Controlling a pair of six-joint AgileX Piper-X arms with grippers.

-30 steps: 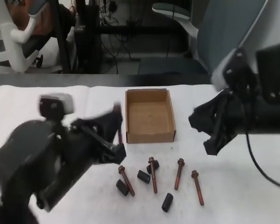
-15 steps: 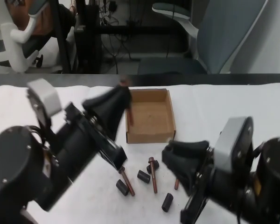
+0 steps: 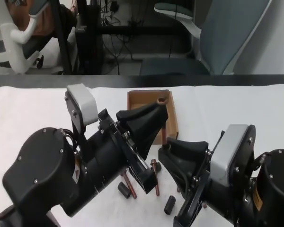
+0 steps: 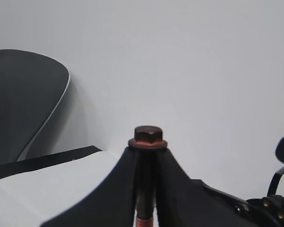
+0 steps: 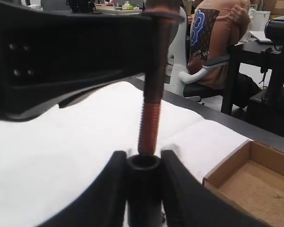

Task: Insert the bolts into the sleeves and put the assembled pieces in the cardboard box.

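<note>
My left gripper (image 3: 161,107) (image 4: 147,153) is shut on a copper bolt (image 3: 163,118) (image 4: 147,138), held upright with its hex head on top, in front of the cardboard box (image 3: 146,97). Just below it, my right gripper (image 3: 165,146) (image 5: 143,160) is shut on a black sleeve (image 5: 143,166) with its mouth facing up. In the right wrist view the bolt's (image 5: 152,111) threaded tip sits right at the sleeve's mouth; I cannot tell how far in it is. The left gripper's black body (image 5: 61,47) crosses that view above.
Loose bolts (image 3: 155,177) (image 3: 128,182) and black sleeves (image 3: 125,189) (image 3: 169,205) lie on the white cloth between the two arms. The open box (image 5: 255,175) stands just behind them. Chairs and desks stand beyond the bench's far edge.
My left gripper has carried the bolt rightward to the box's front. My right arm has swung in from the right and now holds the sleeve under the bolt's tip.
</note>
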